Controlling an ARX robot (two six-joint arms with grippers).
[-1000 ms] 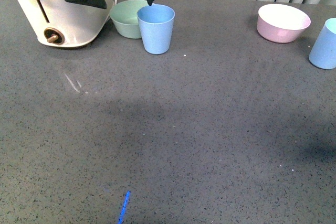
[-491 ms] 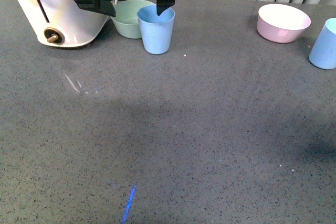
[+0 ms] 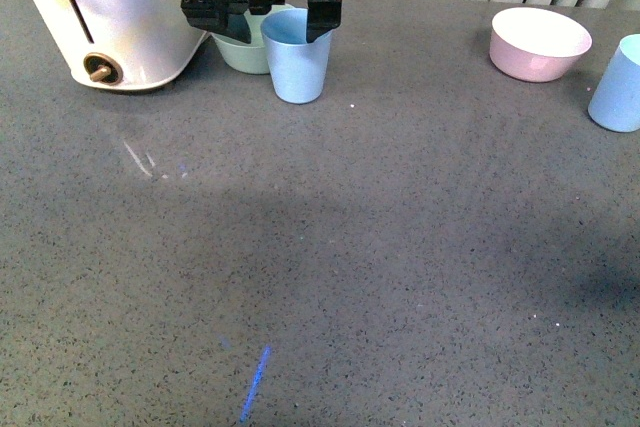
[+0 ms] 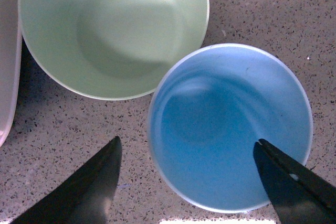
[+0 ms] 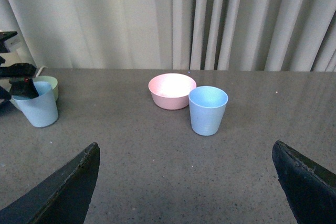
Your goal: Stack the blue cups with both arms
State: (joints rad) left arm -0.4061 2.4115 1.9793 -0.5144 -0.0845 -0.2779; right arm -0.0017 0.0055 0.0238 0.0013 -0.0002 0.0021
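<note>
One blue cup [image 3: 297, 59] stands upright at the back left, touching the mint-green bowl [image 3: 238, 53]. My left gripper [image 3: 268, 29] hangs open just above it. In the left wrist view the gripper [image 4: 187, 141] straddles one side of this cup [image 4: 231, 129]: one finger is over its inside, the other over the counter outside the rim. The second blue cup [image 3: 618, 85] stands at the right edge. The right wrist view shows it [image 5: 208, 111] upright and ahead of my open right gripper [image 5: 185, 144], well apart from it. The right arm does not appear in the front view.
A white toaster [image 3: 110, 17] stands at the back left beside the green bowl [image 4: 113, 30]. The pink bowl [image 3: 540, 42] sits just behind the second cup, also visible in the right wrist view [image 5: 172, 91]. Curtains hang behind the grey counter [image 3: 350, 247].
The left gripper has moved to the right and lower, from over the toaster and bowl to over the left cup. Both cups and both bowls have stayed put.
</note>
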